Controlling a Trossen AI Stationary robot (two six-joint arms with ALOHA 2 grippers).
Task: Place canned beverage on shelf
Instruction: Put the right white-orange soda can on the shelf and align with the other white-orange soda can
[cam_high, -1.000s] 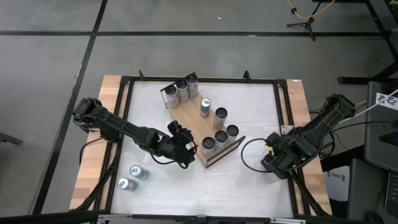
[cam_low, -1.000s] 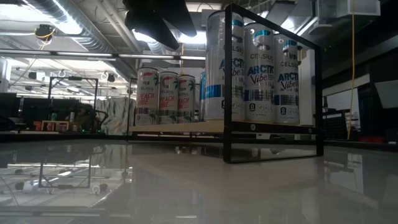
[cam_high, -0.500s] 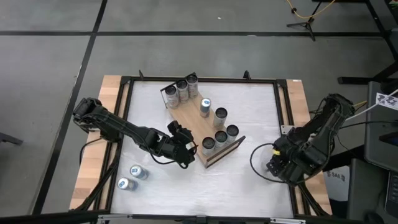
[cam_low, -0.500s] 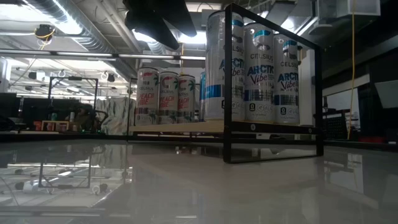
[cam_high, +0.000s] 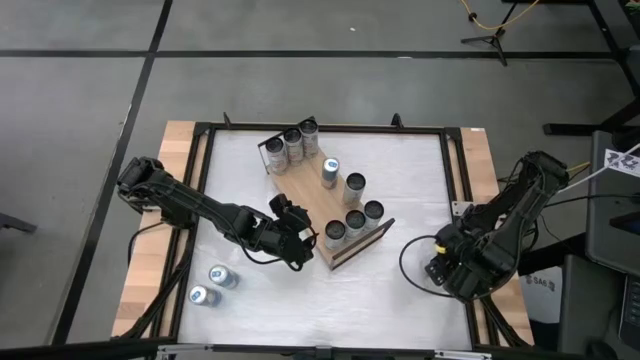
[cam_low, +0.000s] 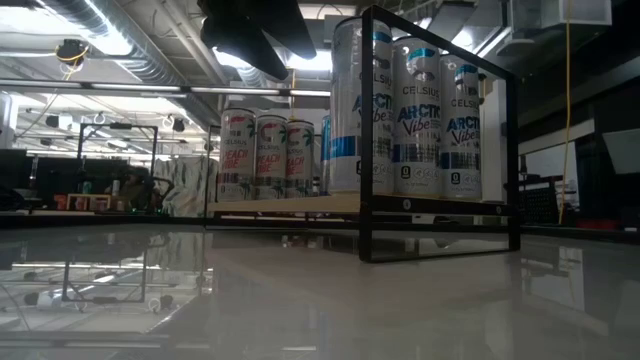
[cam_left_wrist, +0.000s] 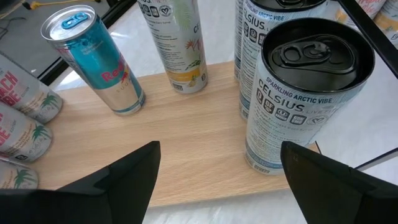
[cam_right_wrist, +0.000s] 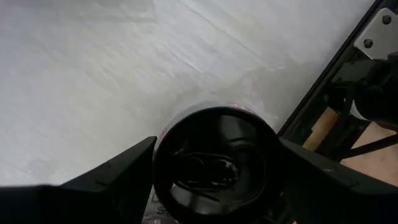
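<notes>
The shelf, a light wooden board with black wire end rails, lies aslant at mid-table and holds several upright cans. It also shows in the low view. My left gripper is open and empty at the shelf's near-left edge. In the left wrist view it is beside a Celsius can standing on the board. My right gripper is open near the table's right edge. Its fingers stand on either side of an upright dark-topped can. Whether they touch the can I cannot tell.
Two loose cans lie on the table near its near-left corner. The table's black frame rail runs close beside the can under my right gripper. A cable loops on the table next to the right arm.
My right gripper has gone a little toward the table's near-right corner. The cable loop beside it has shifted with it. My left arm and the shelf's cans have kept still.
</notes>
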